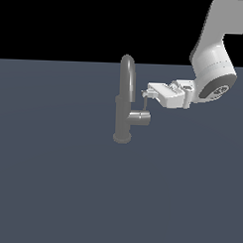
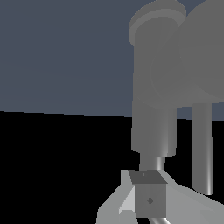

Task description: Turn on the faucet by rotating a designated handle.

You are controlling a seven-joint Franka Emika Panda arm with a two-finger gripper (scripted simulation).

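The grey faucet point(image 1: 123, 113) stands upright on the dark floor, its arched spout on top and a short side stub point(image 1: 140, 117) pointing to the exterior view's right. The handle point(image 1: 145, 104), a thin dark rod, rises from the end of the stub. My gripper point(image 1: 146, 92) reaches in from the exterior view's right, and its fingertips are level with the top end of the rod, against it or just short of it. The jaws look closed with nothing between them. In the wrist view the faucet point(image 2: 153, 87) fills the right of the frame close up. The handle point(image 2: 202, 148) lies beside my fingers point(image 2: 149, 199), not between them.
The flat dark grey floor point(image 1: 56, 190) spreads all around the faucet. My white arm point(image 1: 212, 62) comes down from the upper part of the exterior view's right.
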